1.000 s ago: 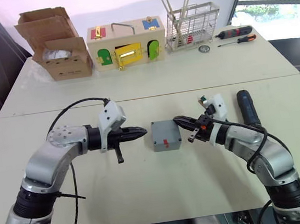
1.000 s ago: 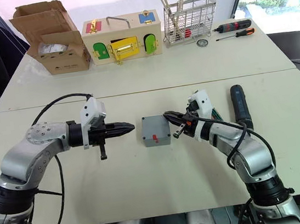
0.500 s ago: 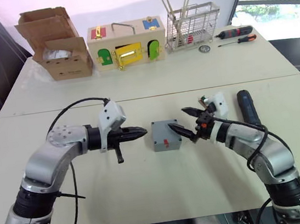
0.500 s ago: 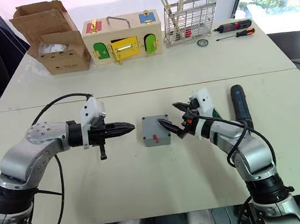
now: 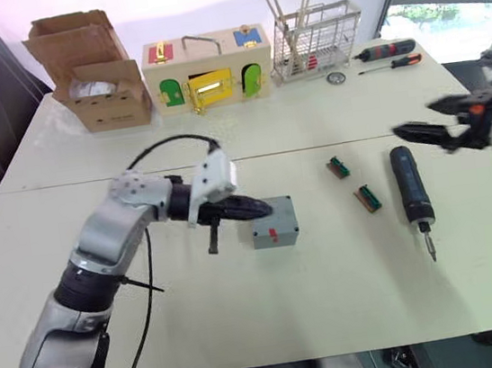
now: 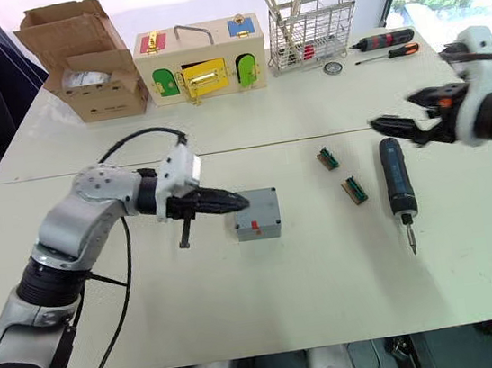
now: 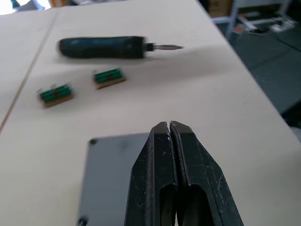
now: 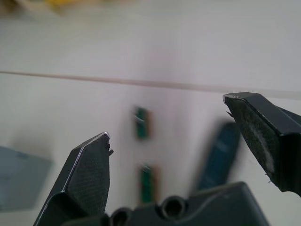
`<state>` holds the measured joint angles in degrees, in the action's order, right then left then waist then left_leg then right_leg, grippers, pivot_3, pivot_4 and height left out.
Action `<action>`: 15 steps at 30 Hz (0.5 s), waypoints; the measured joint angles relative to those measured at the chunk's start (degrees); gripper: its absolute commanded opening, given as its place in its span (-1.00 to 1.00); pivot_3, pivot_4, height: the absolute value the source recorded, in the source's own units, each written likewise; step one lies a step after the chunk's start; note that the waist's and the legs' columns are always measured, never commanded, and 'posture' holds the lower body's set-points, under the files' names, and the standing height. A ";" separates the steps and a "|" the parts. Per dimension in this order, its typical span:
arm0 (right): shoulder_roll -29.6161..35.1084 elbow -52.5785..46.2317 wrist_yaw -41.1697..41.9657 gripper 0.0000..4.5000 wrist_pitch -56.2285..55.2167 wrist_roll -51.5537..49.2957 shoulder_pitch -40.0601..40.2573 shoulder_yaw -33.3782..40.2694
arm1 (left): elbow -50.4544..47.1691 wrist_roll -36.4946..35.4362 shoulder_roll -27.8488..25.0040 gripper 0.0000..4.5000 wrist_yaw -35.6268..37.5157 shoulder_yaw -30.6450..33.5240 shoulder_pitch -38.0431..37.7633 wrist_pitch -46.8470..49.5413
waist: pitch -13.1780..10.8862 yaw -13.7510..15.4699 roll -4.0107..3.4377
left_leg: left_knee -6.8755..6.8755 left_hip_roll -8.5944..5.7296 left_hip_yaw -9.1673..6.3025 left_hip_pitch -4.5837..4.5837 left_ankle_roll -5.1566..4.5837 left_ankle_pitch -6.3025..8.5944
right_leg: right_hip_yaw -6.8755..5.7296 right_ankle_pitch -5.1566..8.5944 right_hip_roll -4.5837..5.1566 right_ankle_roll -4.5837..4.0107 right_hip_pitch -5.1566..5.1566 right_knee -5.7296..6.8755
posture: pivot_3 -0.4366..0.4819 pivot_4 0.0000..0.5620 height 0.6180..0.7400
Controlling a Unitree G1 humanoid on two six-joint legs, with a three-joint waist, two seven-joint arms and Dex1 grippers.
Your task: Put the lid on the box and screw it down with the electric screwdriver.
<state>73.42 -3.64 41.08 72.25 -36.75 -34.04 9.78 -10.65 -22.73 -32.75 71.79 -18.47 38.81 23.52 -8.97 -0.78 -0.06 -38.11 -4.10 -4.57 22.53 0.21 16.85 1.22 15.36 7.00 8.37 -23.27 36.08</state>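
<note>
Both gripper states first: my left gripper (image 5: pixel 265 207) has its two black fingers pressed together with nothing between them, tips over the left part of the small square grey plastic box (image 5: pixel 274 221). That box sits on the near cream bench (image 5: pixel 243 302), with the flat grey lid (image 7: pixel 110 176) already lying on its top and a small red mark on the side facing me. In my left wrist view a small dark screw hole shows at a lid corner.

My right gripper (image 6: pixel 397 125) is spread wide and empty, raised well off to the right, above the far end of the thick black cylindrical electric screwdriver (image 5: pixel 409 191). That tool lies flat on the bench, well to the right of the box, its thin metal bit (image 5: pixel 430 243) pointing toward me.

Between box and screwdriver lie two small green-topped blocks (image 5: pixel 338 167) and (image 5: pixel 368 198), apart from each other.

On the far bench stand an open brown cardboard box (image 5: pixel 96 75), a wooden latch box with coloured doors (image 5: pixel 206 71), a wire rack holding thin sticks (image 5: pixel 315 40), and a thick red-and-black power screwdriver and a slim orange-and-black hand screwdriver (image 5: pixel 385 54).
</note>
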 measured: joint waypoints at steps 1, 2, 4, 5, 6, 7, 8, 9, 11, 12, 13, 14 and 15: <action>2.02 1.82 1.82 0.98 2.23 0.33 -0.79 -2.82 | -0.29 0.54 0.58 -1.00 0.20 -0.54 0.08 -0.77 | -0.01 -0.13 0.01 | 0.01 0.02 0.00 0.00 -0.01 0.01 | 0.00 0.00 -0.01 0.00 0.00 0.00 | -0.05 -0.47 0.84; 3.30 3.17 3.73 0.98 4.20 0.46 -1.54 -5.76 | -0.35 0.97 1.11 -1.00 0.14 -0.92 0.14 -1.42 | -0.01 -0.24 0.01 | 0.04 0.03 0.03 0.00 -0.01 0.01 | 0.01 0.00 -0.01 0.00 -0.03 0.00 | -0.05 -0.47 0.84; 3.68 5.90 6.87 0.98 7.04 0.76 -3.32 -11.69 | -0.54 1.34 2.08 -1.00 -0.26 -1.01 0.12 -2.00 | -0.04 -0.38 -0.02 | 0.05 0.04 0.06 0.00 -0.02 0.01 | 0.04 0.00 -0.01 0.01 -0.09 0.02 | -0.05 -0.47 0.84; 3.36 7.30 7.90 0.98 7.77 1.15 -4.50 -14.12 | -0.74 1.50 2.32 -1.00 -0.63 -0.99 0.02 -2.03 | -0.08 -0.34 -0.09 | 0.04 0.03 0.07 0.01 -0.02 0.01 | 0.05 0.00 -0.01 0.01 -0.10 0.03 | -0.05 -0.47 0.84; 2.63 9.53 8.98 0.98 8.44 1.93 -6.20 -16.38 | -0.89 1.65 2.65 -1.00 -1.06 -0.99 -0.15 -2.02 | -0.13 -0.24 -0.15 | 0.03 0.00 0.09 0.02 -0.02 0.01 | 0.07 -0.01 0.00 0.01 -0.11 0.03 | -0.05 -0.47 0.84; 1.95 11.59 10.03 0.98 8.95 2.59 -7.90 -18.31 | -1.19 1.77 2.84 -1.00 -1.49 -0.94 -0.58 -1.96 | -0.16 -0.11 -0.19 | 0.03 -0.01 0.09 0.04 -0.02 0.01 | 0.07 0.00 0.01 0.01 -0.12 0.03 | -0.05 -0.47 0.84; 1.46 13.45 11.23 0.98 9.33 3.10 -9.61 -20.35 | -1.63 1.83 2.94 -1.00 -2.05 -0.94 -1.20 -1.83 | -0.17 -0.02 -0.19 | 0.03 0.00 0.09 0.04 -0.02 0.01 | 0.07 -0.01 0.01 0.01 -0.13 0.03 | -0.05 -0.47 0.84; 1.04 15.05 12.30 0.98 9.56 3.79 -11.10 -22.10 | -1.98 1.93 3.01 -1.00 -2.35 -0.95 -1.78 -1.67 | -0.18 0.04 -0.18 | 0.03 0.00 0.08 0.07 -0.01 0.01 | 0.07 0.00 0.01 0.01 -0.16 0.02 | -0.05 -0.47 0.84; -0.64 18.66 13.97 0.98 9.85 5.45 -14.33 -25.15 | -2.72 2.07 2.80 -1.00 -3.29 -0.87 -3.19 -1.23 | -0.21 0.08 -0.16 | 0.02 -0.01 0.07 0.10 -0.01 0.00 | 0.06 -0.01 0.00 0.02 -0.18 0.02 | -0.05 -0.47 0.84; -1.83 21.00 14.96 0.98 9.88 6.59 -16.19 -27.12 | -3.51 2.08 2.68 -1.00 -3.79 -0.84 -3.90 -0.92 | -0.23 0.10 -0.14 | 0.00 -0.01 0.07 0.11 -0.01 0.00 | 0.06 -0.01 0.00 0.02 -0.18 0.03 | -0.05 -0.47 0.84; -2.76 22.90 15.77 0.98 9.87 7.50 -17.46 -28.74 | -4.35 2.06 2.47 -1.00 -4.25 -0.80 -4.54 -0.37 | -0.23 0.09 -0.13 | -0.01 -0.01 0.07 0.11 0.00 0.00 | 0.06 -0.01 0.00 0.02 -0.17 0.04 | -0.05 -0.47 0.84; -3.75 24.73 16.69 0.98 9.80 8.61 -18.64 -30.57 | -5.14 2.07 2.14 -1.00 -4.74 -0.76 -5.19 0.02 | -0.24 0.08 -0.12 | -0.01 -0.02 0.07 0.11 0.00 0.00 | 0.06 -0.01 0.00 0.02 -0.18 0.04 | -0.05 -0.47 0.84; -4.77 26.48 17.58 0.98 9.54 9.77 -19.48 -32.45 | -5.88 2.06 1.89 -1.00 -5.19 -0.70 -5.71 0.36 | -0.25 0.12 -0.10 | -0.01 -0.02 0.05 0.11 0.00 0.00 | 0.05 -0.01 0.00 0.02 -0.17 0.04 | -0.05 -0.47 0.84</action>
<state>68.65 22.84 58.66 81.79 -26.99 -53.52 -22.68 -16.52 -20.67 -30.86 66.60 -19.17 33.09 23.88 -9.22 -0.65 -0.16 -38.13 -4.12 -4.51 22.64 0.22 16.85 1.28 15.35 7.00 8.39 -23.44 36.12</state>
